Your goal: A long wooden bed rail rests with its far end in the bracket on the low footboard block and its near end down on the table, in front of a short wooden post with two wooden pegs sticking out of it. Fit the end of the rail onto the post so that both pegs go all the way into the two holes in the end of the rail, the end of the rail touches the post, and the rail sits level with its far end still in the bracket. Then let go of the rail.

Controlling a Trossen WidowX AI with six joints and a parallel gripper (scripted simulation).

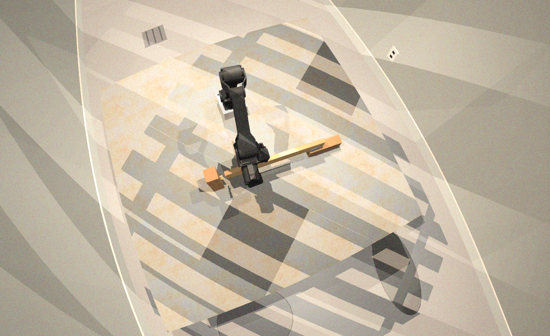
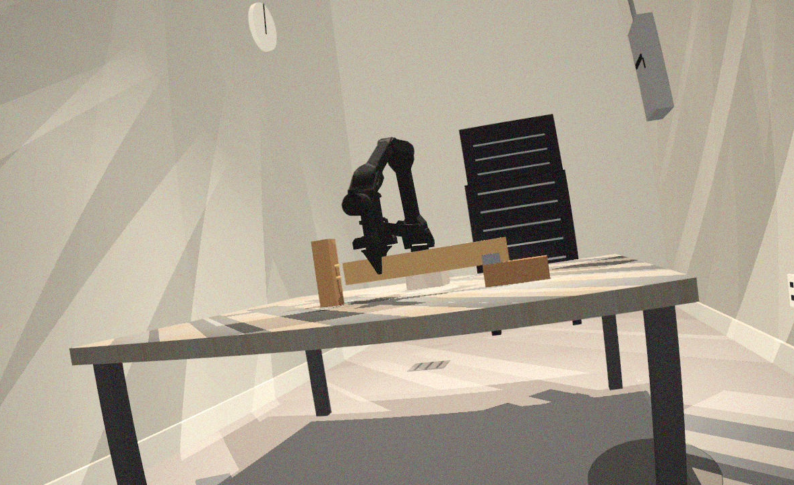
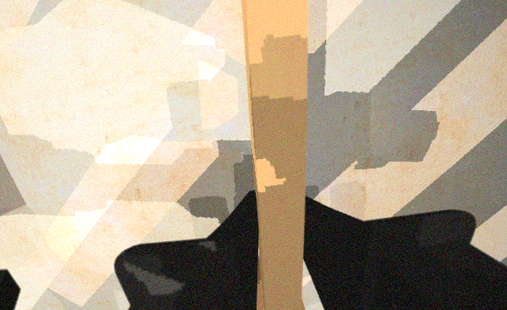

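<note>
The long wooden rail [image 1: 293,152] [image 2: 442,255] [image 3: 279,65] is off the table along its length and looks about level. Its far end sits in the grey bracket [image 2: 491,258] on the low footboard block [image 1: 332,143] [image 2: 517,271]. My gripper [image 2: 378,269] [image 3: 268,195] is shut on the rail near its post end, one finger on each side. The rail's near end faces the upright post [image 1: 211,174] [image 2: 325,274] across a small gap. Both pegs [image 2: 338,265] show in that gap; whether their tips are in the holes cannot be told. The holes are hidden.
The arm's pale base [image 2: 426,279] stands behind the rail. The tabletop [image 1: 335,196] [image 2: 629,274] carries strong striped shadows. A black drawer cabinet [image 2: 514,180] stands behind the table, and a stool [image 1: 396,273] is beyond its edge.
</note>
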